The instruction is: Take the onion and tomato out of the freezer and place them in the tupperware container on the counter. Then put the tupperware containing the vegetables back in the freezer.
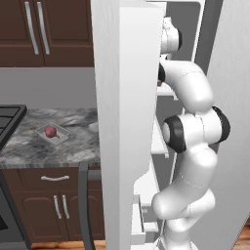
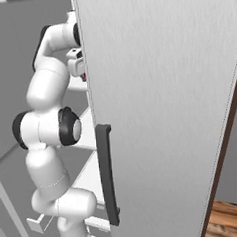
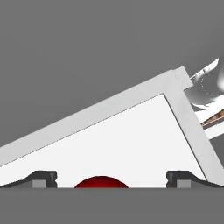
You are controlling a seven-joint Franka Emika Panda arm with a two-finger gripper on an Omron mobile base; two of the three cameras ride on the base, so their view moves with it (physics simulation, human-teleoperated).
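In the hand view the hand (image 3: 111,179) stands spread wide, its two dark fingertips (image 3: 43,178) far apart at about 7 and 5 o'clock of the picture. Between them, at 6 o'clock, the top of the glossy red tomato (image 3: 101,182) peeks up. Whether either fingertip touches it cannot be told. It lies on a white shelf (image 3: 118,140) of the freezer (image 1: 128,122), and the shelf's pale rim runs on a slant from 9 o'clock up toward 2 o'clock, with the grey inner wall beyond it.

In the left base view the white arm (image 1: 190,141) climbs from 5 o'clock and bends into the open freezer at about 1 o'clock, behind the edge of the freezer door. In the right base view the door (image 2: 165,112) takes up the right side, its dark bar handle (image 2: 107,174) near 6 o'clock, and the arm reaches in at 11 o'clock.

Farther off, at 9 o'clock of the left base view, the marbled worktop (image 1: 78,127) carries the tupperware container (image 1: 52,133). The dull purple-red onion (image 1: 50,131) sits inside it. Dark brown cabinets (image 1: 46,31) hang above at 11 o'clock, and the black stove (image 1: 9,122) shows at the left edge.
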